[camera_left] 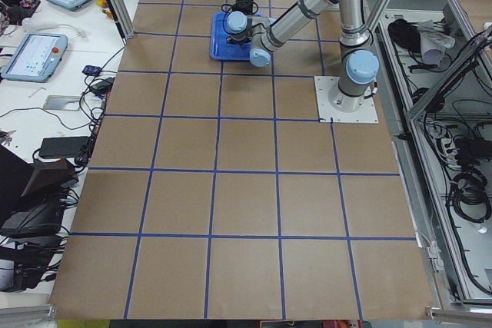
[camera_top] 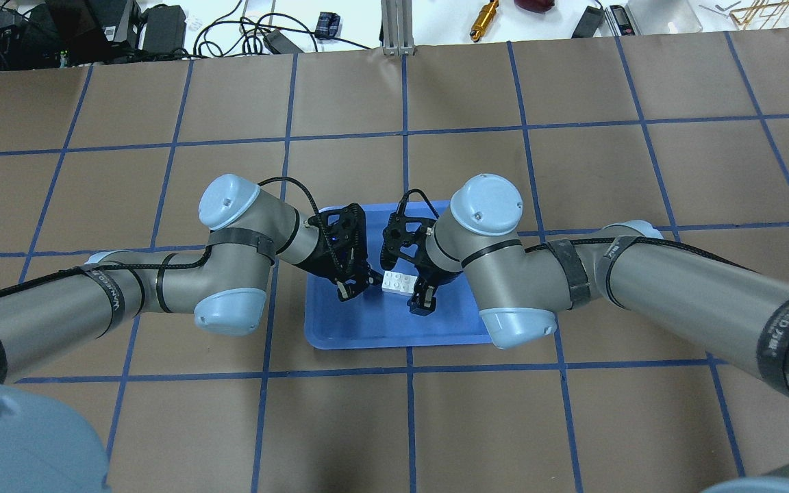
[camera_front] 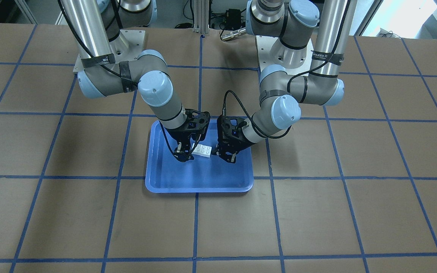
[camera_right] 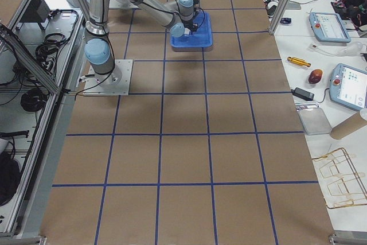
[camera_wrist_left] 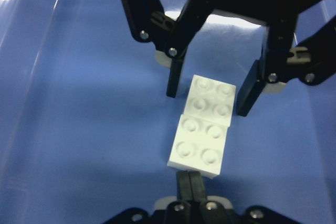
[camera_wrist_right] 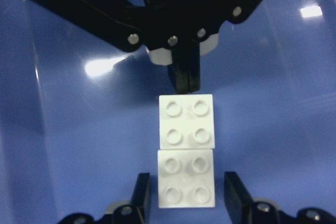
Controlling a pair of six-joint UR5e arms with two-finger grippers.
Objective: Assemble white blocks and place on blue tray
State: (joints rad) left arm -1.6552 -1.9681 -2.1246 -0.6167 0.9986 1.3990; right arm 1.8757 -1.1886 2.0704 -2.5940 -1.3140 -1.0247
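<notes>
Bright, even overhead light, sharp focus throughout, with white glare patches on the glossy blue tray (camera_wrist_right: 100, 66).

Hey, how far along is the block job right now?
Done: both white blocks lie end to end, touching, on the blue tray. In hand: the right hand straddles one block, open; the left hand, shut, sits at the other's end. Left: probably only backing both hands away.
</notes>
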